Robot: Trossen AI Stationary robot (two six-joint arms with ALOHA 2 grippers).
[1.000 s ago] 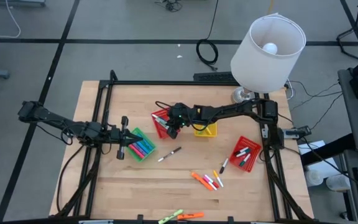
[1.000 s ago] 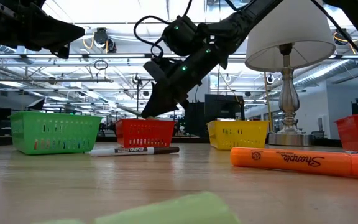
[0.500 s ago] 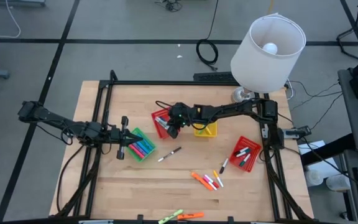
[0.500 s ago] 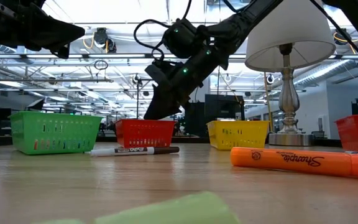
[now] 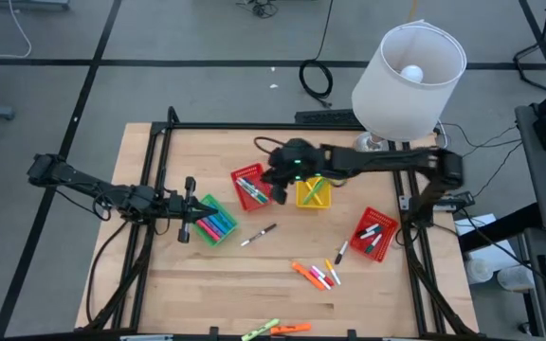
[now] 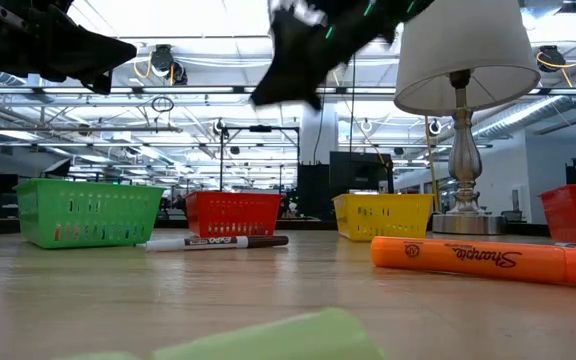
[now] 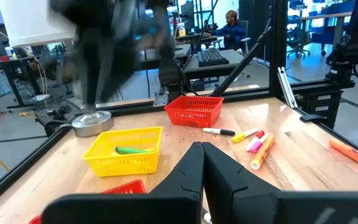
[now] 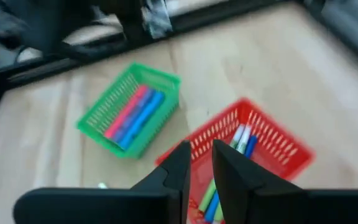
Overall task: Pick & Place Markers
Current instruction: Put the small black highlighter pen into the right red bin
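Loose markers lie on the table: a black-and-white one, an orange and pink cluster, and green and orange ones at the near edge. More markers lie in the green basket, the centre red basket, the yellow basket and the right red basket. My right gripper hangs high over the centre red basket, its fingers slightly parted with nothing between them. My left gripper is shut and stands level just left of the green basket.
A table lamp with a white shade stands at the far right corner. A black frame runs along the table's left, far and right edges. Bare wood lies at the near left of the table.
My right gripper has risen quickly from just above the centre red basket and drawn back a little toward the table's right side, leaving the low view's middle for its top. The markers and baskets have stayed where they were.
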